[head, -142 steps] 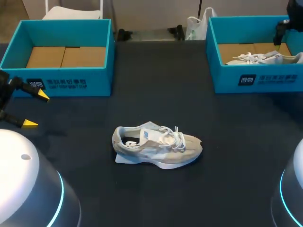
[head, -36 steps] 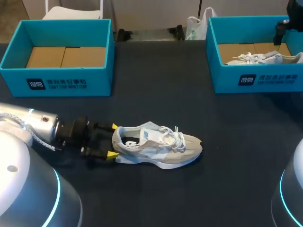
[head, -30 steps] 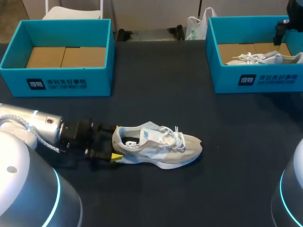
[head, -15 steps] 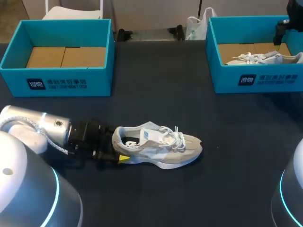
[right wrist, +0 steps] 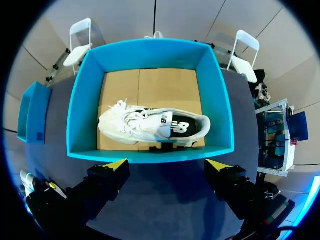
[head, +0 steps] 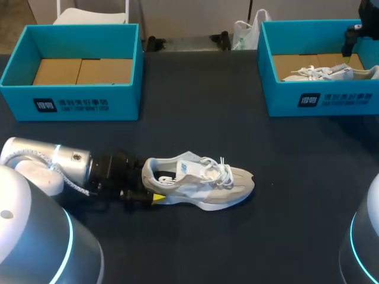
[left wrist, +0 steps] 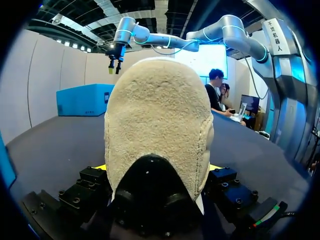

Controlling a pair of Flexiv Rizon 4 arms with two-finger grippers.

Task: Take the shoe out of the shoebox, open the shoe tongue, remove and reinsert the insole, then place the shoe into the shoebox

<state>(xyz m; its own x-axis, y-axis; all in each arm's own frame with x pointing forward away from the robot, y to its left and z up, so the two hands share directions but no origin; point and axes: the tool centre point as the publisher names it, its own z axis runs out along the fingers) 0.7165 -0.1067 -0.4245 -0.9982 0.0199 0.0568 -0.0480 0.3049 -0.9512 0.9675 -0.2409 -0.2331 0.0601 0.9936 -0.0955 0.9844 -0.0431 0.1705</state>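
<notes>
I found the left pincer (head: 149, 184) lying low on the desk (head: 195, 118), closed on the heel of the beige shoe (head: 198, 180). The shoe rested on its sole, its toe pointing away from the pincer.

The head view showed only one yellow fingertip (head: 157, 197), beside the sole; the heel hid the other. The left wrist view supplied the rest: the heel filled the space between the fingers, with a sliver of yellow tight against each of its sides. That same view showed nothing of the laces or tongue, which only the head view gave.

The right pincer (right wrist: 167, 164) hung above the right shoebox (right wrist: 150, 155), fingers spread wide and holding nothing. Its wrist view looked straight down into the box, where a white shoe (right wrist: 150, 127) stood on its sole on the brown floor, ahead of the fingers. In the head view the near wall of the box covered much of that shoe.

The left shoebox (head: 77, 97) stood well apart from the left pincer, beyond the arm, with only its brown floor showing.
</notes>
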